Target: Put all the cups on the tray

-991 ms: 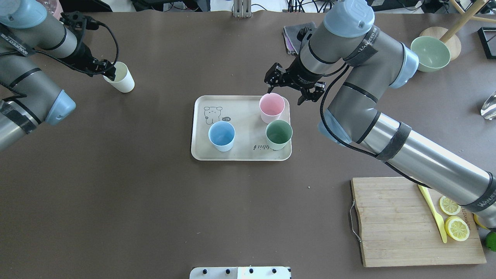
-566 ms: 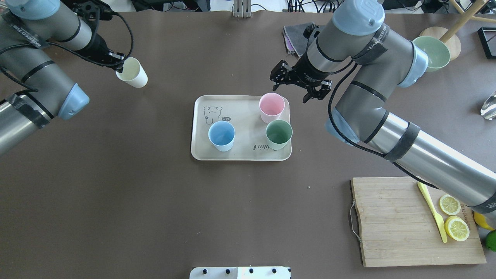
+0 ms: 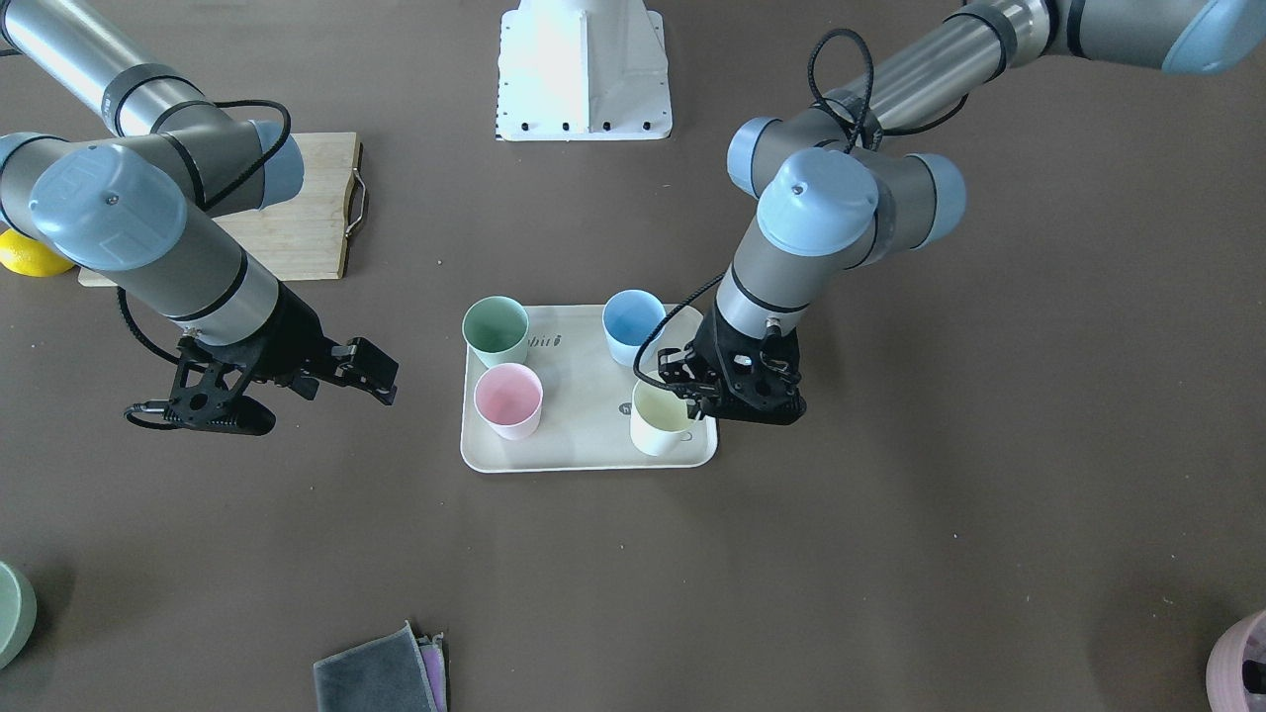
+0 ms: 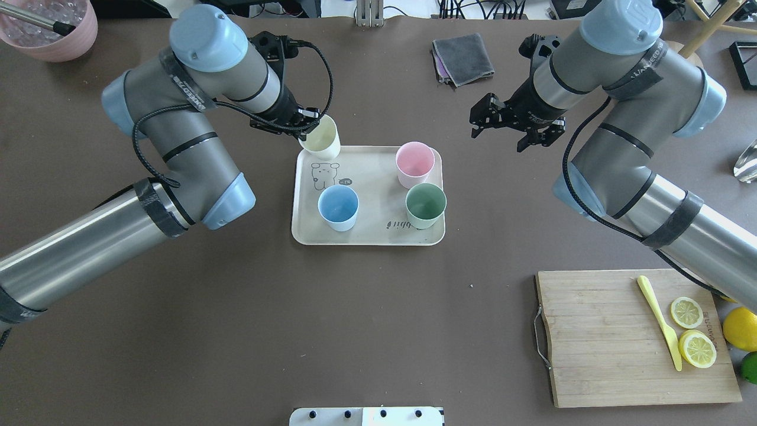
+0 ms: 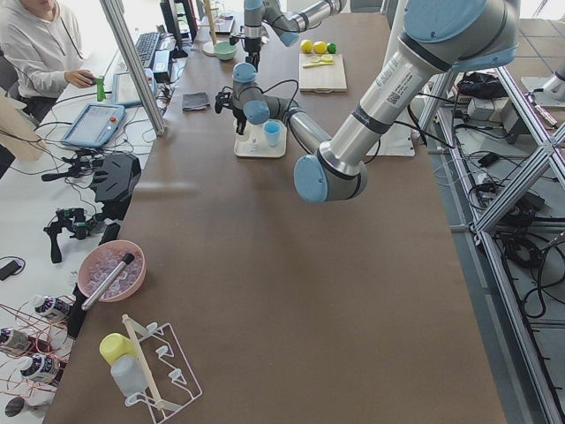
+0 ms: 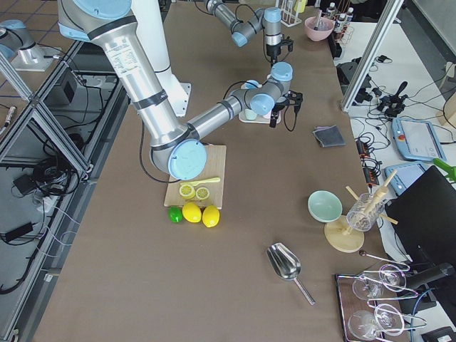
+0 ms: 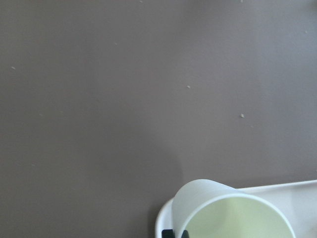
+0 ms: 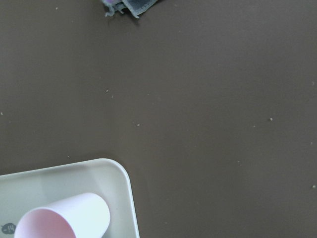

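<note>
The beige tray (image 4: 378, 183) holds the pink cup (image 4: 415, 163), the blue cup (image 4: 338, 206) and the green cup (image 4: 426, 204), all upright. My left gripper (image 4: 309, 129) is shut on the rim of the pale yellow cup (image 4: 320, 139) and holds it slightly tilted at the tray's far-left corner. The front-facing view shows that cup (image 3: 661, 420) over the tray's corner (image 3: 574, 435). I cannot tell whether it touches the tray. The left wrist view shows the cup (image 7: 233, 213) and the tray's rim (image 7: 297, 186). My right gripper (image 4: 512, 126) is open and empty, right of the tray.
A wooden cutting board (image 4: 597, 337) with lemon slices (image 4: 698, 349) and a yellow knife (image 4: 659, 322) lies at the near right. A grey cloth (image 4: 464, 58) lies at the back, a pink bowl (image 4: 47, 29) at the far left corner.
My left arm has carried the pale yellow cup from the far left of the table to the tray's far-left corner. My right gripper, open, has drawn back to the right from the pink cup.
</note>
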Controlling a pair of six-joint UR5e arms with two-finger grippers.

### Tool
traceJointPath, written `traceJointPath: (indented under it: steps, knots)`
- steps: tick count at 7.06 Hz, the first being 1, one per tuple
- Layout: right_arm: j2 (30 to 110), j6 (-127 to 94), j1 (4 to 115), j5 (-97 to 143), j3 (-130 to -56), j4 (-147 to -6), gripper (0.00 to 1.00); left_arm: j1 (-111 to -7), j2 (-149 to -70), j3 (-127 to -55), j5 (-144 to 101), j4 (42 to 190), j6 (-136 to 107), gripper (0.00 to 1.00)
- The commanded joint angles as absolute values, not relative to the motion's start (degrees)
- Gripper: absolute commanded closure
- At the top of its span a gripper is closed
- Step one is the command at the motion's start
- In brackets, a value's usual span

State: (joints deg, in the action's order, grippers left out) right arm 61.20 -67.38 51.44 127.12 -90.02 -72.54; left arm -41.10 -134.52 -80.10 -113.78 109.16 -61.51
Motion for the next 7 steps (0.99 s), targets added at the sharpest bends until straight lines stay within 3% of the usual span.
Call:
traceJointPath:
  steps: [1,3,5,7]
  knots:
    - [62.31,-65.83,52.82,127.26,-89.91,-72.68,0.0,-38.93,-134.74,-80.5,-112.59,108.63,-61.62,0.02]
    - [64.32,-62.87,55.09,129.01,-90.35,-72.77,0.0,-46.89,-131.16,-82.42,-118.35,106.54,-52.71,0.02]
    - [71.07,-48.34,60.17,129.2,-91.49,-72.33,0.0,-52.79,-117.93,-91.62,-119.88,106.35,-42.42,0.02]
    - [77.48,-34.79,66.24,130.25,-91.32,-72.68,0.0,-63.22,-105.96,-94.74,-125.92,106.44,-26.03,0.02]
